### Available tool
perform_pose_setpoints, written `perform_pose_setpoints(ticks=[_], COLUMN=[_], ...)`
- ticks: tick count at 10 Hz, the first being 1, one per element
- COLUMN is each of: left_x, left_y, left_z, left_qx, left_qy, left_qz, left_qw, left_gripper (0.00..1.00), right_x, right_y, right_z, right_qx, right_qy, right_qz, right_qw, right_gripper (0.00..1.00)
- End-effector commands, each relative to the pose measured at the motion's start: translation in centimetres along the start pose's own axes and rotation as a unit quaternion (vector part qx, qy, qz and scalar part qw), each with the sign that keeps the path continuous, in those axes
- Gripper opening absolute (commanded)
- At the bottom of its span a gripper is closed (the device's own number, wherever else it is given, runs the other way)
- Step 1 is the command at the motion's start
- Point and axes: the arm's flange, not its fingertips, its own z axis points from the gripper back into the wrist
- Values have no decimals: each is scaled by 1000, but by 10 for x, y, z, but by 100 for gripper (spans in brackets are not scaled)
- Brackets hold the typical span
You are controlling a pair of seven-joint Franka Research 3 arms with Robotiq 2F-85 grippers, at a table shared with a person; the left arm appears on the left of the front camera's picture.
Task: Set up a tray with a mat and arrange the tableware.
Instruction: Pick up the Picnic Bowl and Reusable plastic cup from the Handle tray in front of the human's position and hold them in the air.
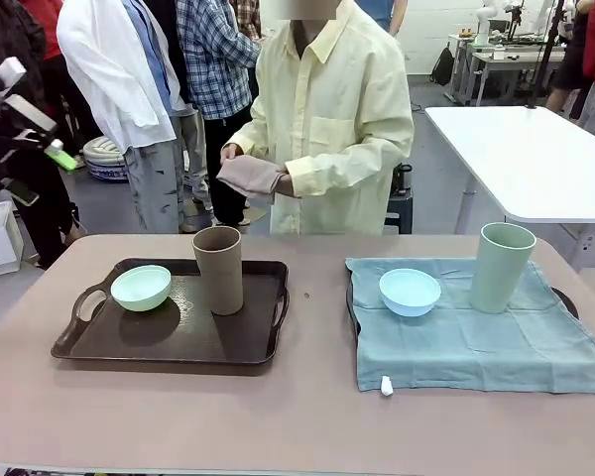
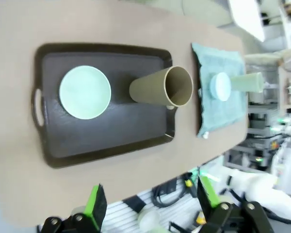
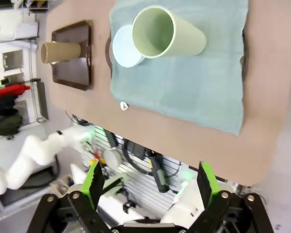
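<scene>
pincers both hang with jaws spread wide and nothing between them: left gripper [image 2: 150, 204] looks down on the bare dark tray [image 2: 53, 145], right gripper [image 3: 149, 184] on the teal mat [image 3: 194, 92]. on the bare tray, brown tumbler [image 1: 218, 270] stands upright, mint bowl [image 1: 141, 288] at its nine o'clock. the mat covers a second tray [image 1: 567, 300]; on it, light blue bowl [image 1: 410, 292] sits at nine o'clock of pale green tumbler [image 1: 502, 266]. all four look empty. probably light, stiff, matte plastic: pinch a tumbler's wall at mid-height, since it looks tall and tippy, and take a bowl by its rim.

Two bowls [image 1: 141, 288] [image 1: 410, 292], two tumblers [image 1: 218, 270] [image 1: 502, 266], two trays [image 1: 79, 343] [image 1: 568, 299]
</scene>
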Motion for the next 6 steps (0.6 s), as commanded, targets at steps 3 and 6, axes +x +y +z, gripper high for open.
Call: perform_pose_setpoints(ticks=[3,6], left_x=[-13,-34], left_y=[61,70], left_z=[22,23], left_qx=[-115,-187], left_qy=[-25,-66], left_qz=[42,35], left_qw=[992,979], left_gripper=[99,99], right_x=[-13,-17], right_y=[-29,-44], right_z=[0,-14], right_qx=[81,160], right_qy=[-31,-6], right_qz=[-36,-39], right_qw=[996,986], right_gripper=[100,100])
